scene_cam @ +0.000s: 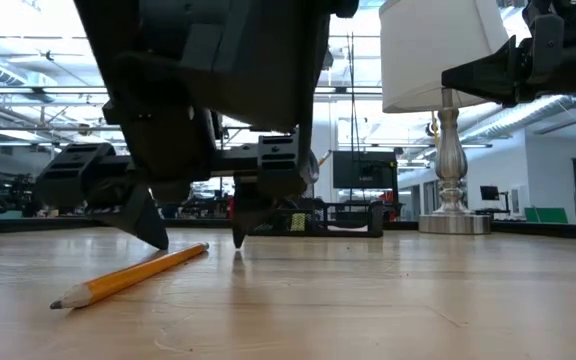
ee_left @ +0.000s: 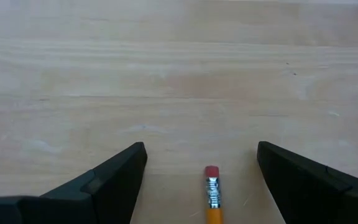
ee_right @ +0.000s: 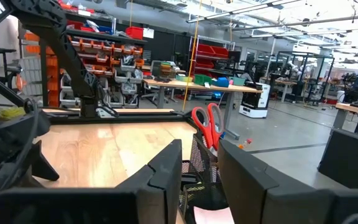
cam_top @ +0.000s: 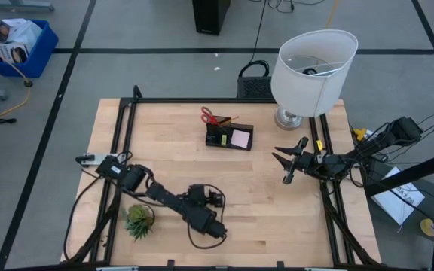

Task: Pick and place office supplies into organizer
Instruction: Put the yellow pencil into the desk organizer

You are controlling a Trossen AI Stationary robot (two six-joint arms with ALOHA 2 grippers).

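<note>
Pencil [scene_cam: 133, 275]: flat on the table [cam_top: 277, 218], eraser end between the fingers of the left gripper [ee_left: 202, 171], which stands wide open just above the wood and holds nothing. Organizer [cam_top: 229, 136]: toward the table's back, centre; scissors [cam_top: 211, 117] upright in it, pink pad [cam_top: 240, 138] in its right part. Right gripper [cam_top: 288, 161]: right of the organizer, raised, fingers narrowly apart, holding nothing. Lamp [cam_top: 311, 71]: back right corner. Plant [cam_top: 139, 220]: front left.

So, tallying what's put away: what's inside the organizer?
In the organizer: red scissors standing up, a pink pad. Deeper contents are hidden by its walls. A pencil lies outside, between the left gripper's open fingers.
</note>
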